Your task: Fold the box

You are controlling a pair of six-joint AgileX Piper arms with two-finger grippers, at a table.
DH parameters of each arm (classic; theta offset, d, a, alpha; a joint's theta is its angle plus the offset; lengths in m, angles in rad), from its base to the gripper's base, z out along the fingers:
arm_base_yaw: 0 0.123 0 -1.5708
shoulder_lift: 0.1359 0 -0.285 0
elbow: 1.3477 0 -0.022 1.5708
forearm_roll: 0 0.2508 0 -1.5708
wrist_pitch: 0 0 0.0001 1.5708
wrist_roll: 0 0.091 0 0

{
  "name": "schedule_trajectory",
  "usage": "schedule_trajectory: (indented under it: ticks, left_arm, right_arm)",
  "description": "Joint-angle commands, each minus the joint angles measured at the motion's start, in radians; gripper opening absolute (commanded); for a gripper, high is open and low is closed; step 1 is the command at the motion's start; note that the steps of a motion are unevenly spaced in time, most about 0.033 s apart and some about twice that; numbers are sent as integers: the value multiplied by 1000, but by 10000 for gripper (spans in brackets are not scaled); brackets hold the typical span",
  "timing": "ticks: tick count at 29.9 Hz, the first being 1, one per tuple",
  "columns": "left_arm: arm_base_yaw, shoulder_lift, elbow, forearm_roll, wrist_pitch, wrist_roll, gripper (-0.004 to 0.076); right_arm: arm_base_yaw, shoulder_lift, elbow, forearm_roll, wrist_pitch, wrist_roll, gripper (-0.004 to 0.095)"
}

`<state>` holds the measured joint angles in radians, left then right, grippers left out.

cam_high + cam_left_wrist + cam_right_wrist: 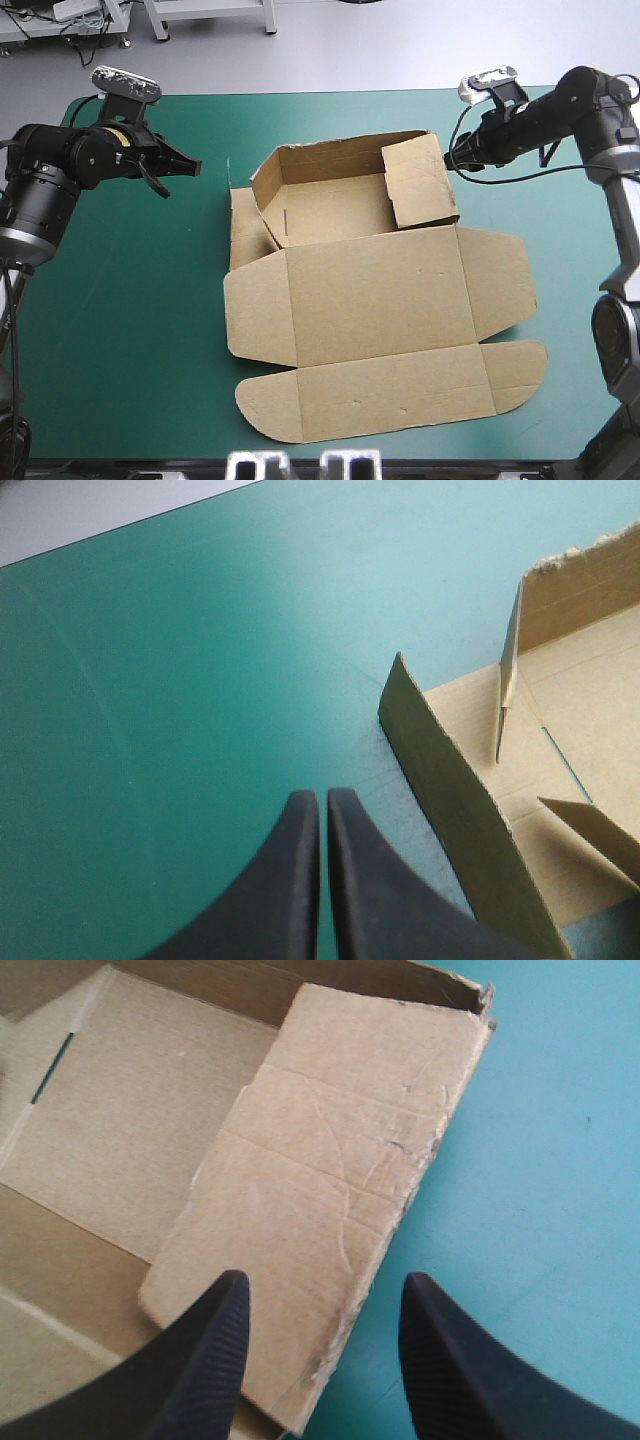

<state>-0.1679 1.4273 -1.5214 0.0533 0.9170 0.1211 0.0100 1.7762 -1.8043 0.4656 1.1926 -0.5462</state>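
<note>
Nearest me, the lid (pixel 385 290) of the box (pixel 330 200) lies flat on the teal-green cover (pixel 110 340), its flaps unfolded. Beyond it the tray is, I judge, half formed: the far wall is up, the right flap (pixel 420 180) leans inward, the left wall (pixel 450 810) is loose, and nothing is tucked. My left gripper (pixel 190 165), fingers pressed together, hangs beside the left wall, apart from it. My right gripper (pixel 452 158), fingers spread, straddles the right flap's outer edge.
</note>
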Motion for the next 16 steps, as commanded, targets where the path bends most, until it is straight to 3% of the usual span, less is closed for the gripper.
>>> schedule_trajectory:
  ticks: [1, 16]
  left_arm:
    - [2, -38, -33, -5, -34, 0, 9]
    - [2, -38, -33, 78, 10, -58, 9]
  right_arm:
    - [-2, 18, -28, 19, -49, 0, 445]
    - [-2, 195, -28, 102, -20, -13, 427]
